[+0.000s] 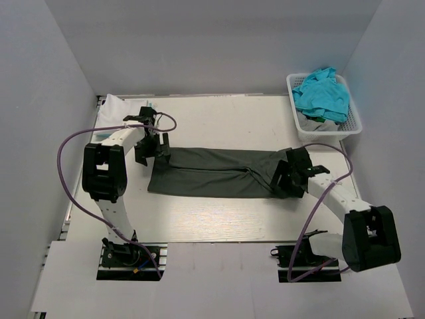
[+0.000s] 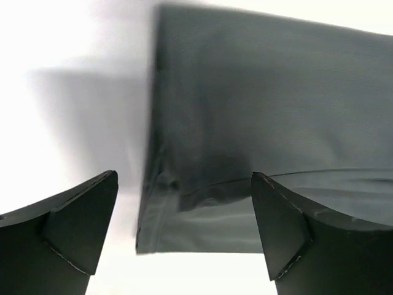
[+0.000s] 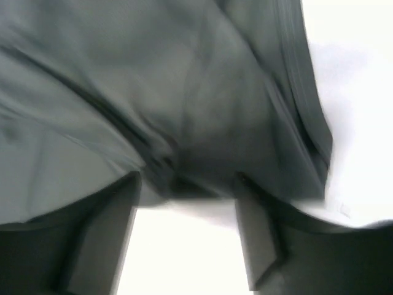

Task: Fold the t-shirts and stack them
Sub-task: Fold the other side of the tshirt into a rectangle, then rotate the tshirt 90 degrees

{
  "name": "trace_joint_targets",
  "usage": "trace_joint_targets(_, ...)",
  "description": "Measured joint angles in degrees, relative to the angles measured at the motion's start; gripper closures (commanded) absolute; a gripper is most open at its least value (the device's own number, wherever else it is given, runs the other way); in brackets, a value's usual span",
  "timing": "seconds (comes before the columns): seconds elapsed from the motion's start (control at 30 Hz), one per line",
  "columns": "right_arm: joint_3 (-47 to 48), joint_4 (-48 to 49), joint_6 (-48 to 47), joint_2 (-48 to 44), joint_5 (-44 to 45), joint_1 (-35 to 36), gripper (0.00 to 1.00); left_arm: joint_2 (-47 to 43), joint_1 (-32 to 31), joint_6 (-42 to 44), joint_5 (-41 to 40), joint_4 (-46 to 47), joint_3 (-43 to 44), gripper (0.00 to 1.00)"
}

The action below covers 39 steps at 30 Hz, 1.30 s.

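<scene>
Top view, charcoal t-shirt (image 1: 212, 174): lies flat on the table (image 1: 219, 222) as a long folded strip across the middle of the frame, reaching from left of centre to right of centre.
Top view, left gripper (image 1: 151, 147): at the strip's left end, over its upper corner, pointing down; at this size the finger gap is hard to read.
Top view, right gripper (image 1: 284, 176): at the strip's right end, low over the cloth.
Top view, white t-shirt (image 1: 111, 107): bunched at the table's upper left corner, well apart from the charcoal one.
Top view, turquoise t-shirts (image 1: 322, 93): heaped in the white lattice basket (image 1: 352, 127) at the upper right of the frame.
Left wrist view, fingers (image 2: 73, 227): spread wide, one at lower left and one at lower right, nothing clamped, so the left gripper is released.
Left wrist view, charcoal t-shirt: fills the upper right; its left edge and near corner fall between the two fingers, with bare white table to the left.
Right wrist view, fingers (image 3: 104, 239): parted at the bottom of a blurred frame, bright table showing in the gap, so the right gripper is released.
Right wrist view, charcoal t-shirt: creased cloth covers the upper frame, its near fold meeting the fingertips; whether they touch it I cannot tell.
</scene>
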Motion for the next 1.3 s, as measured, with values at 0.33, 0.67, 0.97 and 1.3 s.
trace_joint_targets(0.33, 6.75, -7.58, -2.14, -5.77, 4.2, 0.04, 0.1, -2.86, 1.29, -7.34, -8.24, -7.56, 7.21, 0.0)
trace_joint_targets(0.67, 12.37, 4.07, -1.88, 6.19, -1.16, 0.02, 0.1, -4.76, -1.75, -10.29, 11.19, 6.34, 7.87, 0.0)
trace_joint_targets(0.97, 14.23, 4.39, -0.61, 20.63, -2.62, 0.02, 0.1, 1.64, -5.84, -13.11, 6.93, 9.18, -3.15, 0.0)
trace_joint_targets(1.3, 37.18, -0.57, -5.81, 39.1, -1.77, -0.13, 0.1, -6.56, -11.37, -19.02, 0.96, 8.09, -14.49, 0.0)
